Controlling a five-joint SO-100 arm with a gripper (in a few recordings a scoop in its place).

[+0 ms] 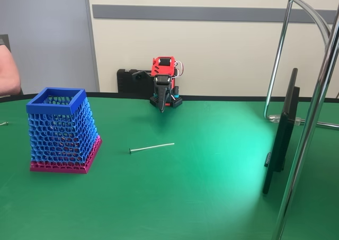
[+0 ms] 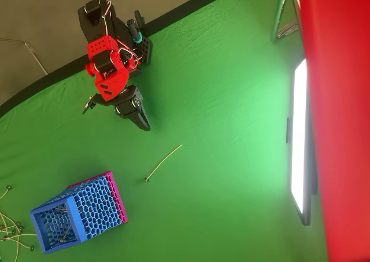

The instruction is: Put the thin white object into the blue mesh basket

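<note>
Gripper (image 1: pixel 162 106): folded down at the far edge of the table, tips pointing at the cloth; fingers pressed together into one dark point, clenched on nothing; in the overhead view (image 2: pixel 143 121) seen as a black wedge aimed toward the stick, well apart from it.
Arm (image 1: pixel 163 68): red and black, tucked over its base against the wall side of the table.
Thin white object (image 1: pixel 152 147): flat on the green cloth, in the open between gripper and basket, touching neither; small darker head at the left end in the fixed view; in the overhead view (image 2: pixel 163 162) slanted, head at the lower-left end, pointing toward the basket.
Blue mesh basket (image 1: pixel 56 107): upright on its magenta base band at the left in the fixed view, dark blue rim on top, open; in the overhead view (image 2: pixel 53 205) at the lower left, near the stick's head end.
Table (image 1: pixel 212 187): green cloth, black rim at the far edge.
Spare sticks (image 2: pixel 11 227): a few thin ones beside the basket, at the left edge of the overhead view.
</note>
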